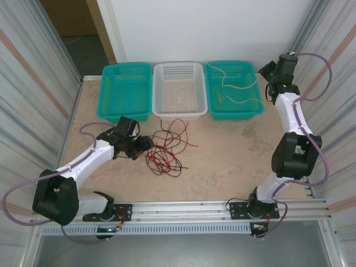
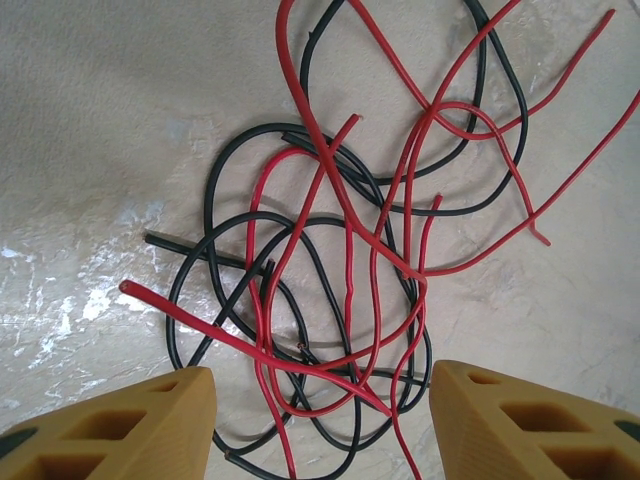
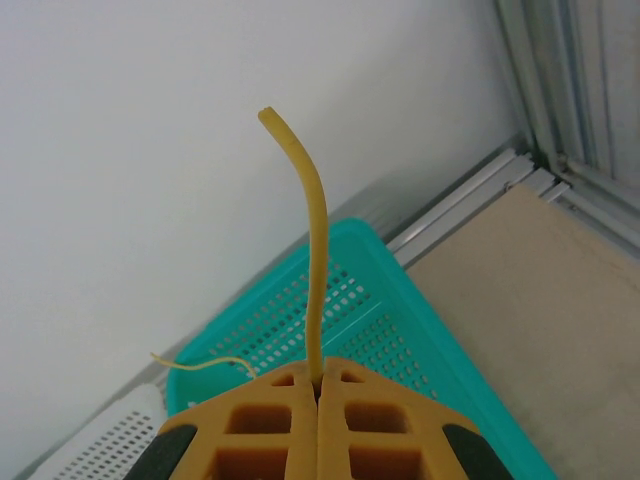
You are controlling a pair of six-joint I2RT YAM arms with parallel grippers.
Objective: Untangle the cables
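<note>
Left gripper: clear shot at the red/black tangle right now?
Probably yes. The left gripper hangs open directly over the red and black cables, and nothing lies between them.

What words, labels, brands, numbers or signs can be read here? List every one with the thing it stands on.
None: no text can be read in any view.
The red and black cables, the yellow cable in the right gripper, the left gripper and the white basket carry no visible print.
</note>
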